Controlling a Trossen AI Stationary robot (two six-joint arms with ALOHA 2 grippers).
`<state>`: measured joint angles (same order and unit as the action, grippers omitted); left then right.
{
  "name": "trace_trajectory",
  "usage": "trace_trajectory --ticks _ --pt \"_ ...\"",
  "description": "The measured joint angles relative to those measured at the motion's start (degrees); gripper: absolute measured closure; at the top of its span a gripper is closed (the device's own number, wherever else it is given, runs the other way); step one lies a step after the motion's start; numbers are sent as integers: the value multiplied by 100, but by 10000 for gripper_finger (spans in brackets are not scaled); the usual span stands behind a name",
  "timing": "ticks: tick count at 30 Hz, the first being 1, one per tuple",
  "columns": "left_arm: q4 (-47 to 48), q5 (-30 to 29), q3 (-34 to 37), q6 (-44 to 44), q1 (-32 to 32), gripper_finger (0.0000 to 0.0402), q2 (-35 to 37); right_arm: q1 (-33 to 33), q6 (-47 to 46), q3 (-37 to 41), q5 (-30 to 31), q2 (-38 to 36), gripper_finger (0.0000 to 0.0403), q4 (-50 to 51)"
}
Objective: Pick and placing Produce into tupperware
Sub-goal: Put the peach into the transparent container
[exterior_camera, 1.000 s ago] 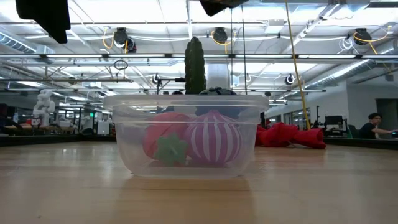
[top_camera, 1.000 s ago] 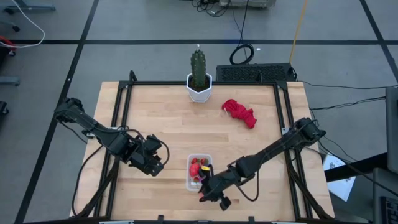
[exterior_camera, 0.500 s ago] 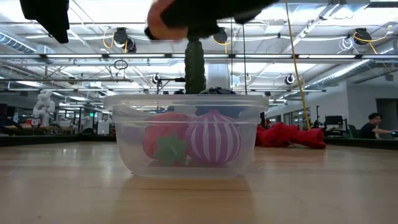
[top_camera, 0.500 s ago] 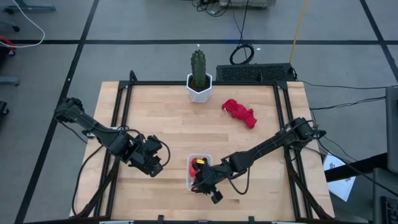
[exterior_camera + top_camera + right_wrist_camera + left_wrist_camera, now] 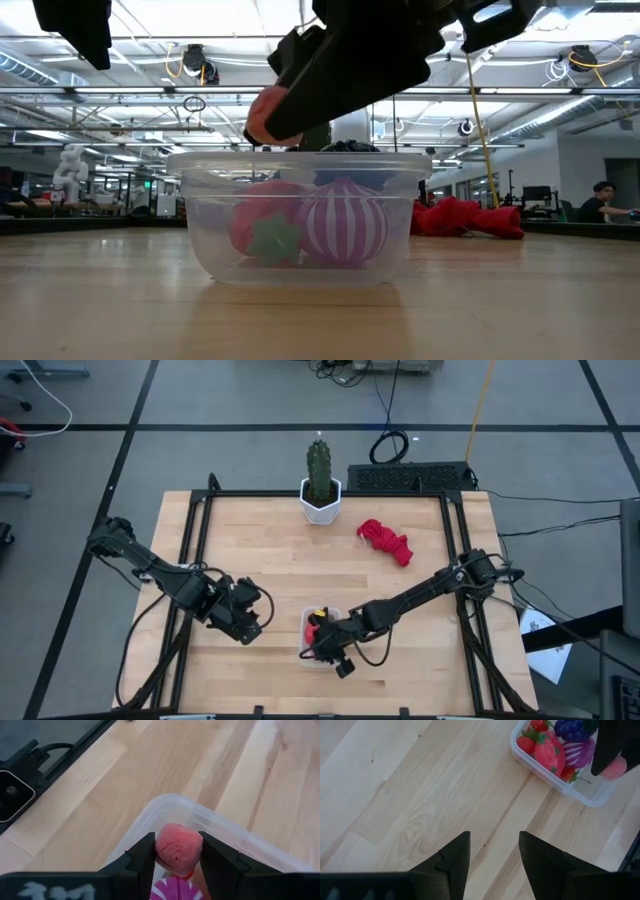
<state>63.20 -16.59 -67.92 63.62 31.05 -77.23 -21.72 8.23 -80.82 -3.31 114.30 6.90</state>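
right gripper (image 5: 176,851) | jaws clamp pink fruit (image 5: 178,849) | above tupperware (image 5: 220,827) | left gripper (image 5: 494,851) jaws apart

1. Bright, even light falls from overhead ceiling fixtures (image 5: 200,60), which glare in the low view.
2. Shadows on the table (image 5: 270,570) are soft and faint.
3. In the low view the near arm is blurred.

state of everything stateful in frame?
tub: upright, lidless, fruit inside
right claw: shut on pink fruit, over tub
pink fruit: gripped, above tub rim
left claw: open, empty, beside tub
cactus: upright in pot
red cloth: crumpled on table
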Motion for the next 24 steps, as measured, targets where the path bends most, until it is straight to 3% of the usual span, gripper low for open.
trace_trajectory --ticks 24 --pt "0 -3 0 -13 0 227 0 -89 2 0 -174 0 273 19"
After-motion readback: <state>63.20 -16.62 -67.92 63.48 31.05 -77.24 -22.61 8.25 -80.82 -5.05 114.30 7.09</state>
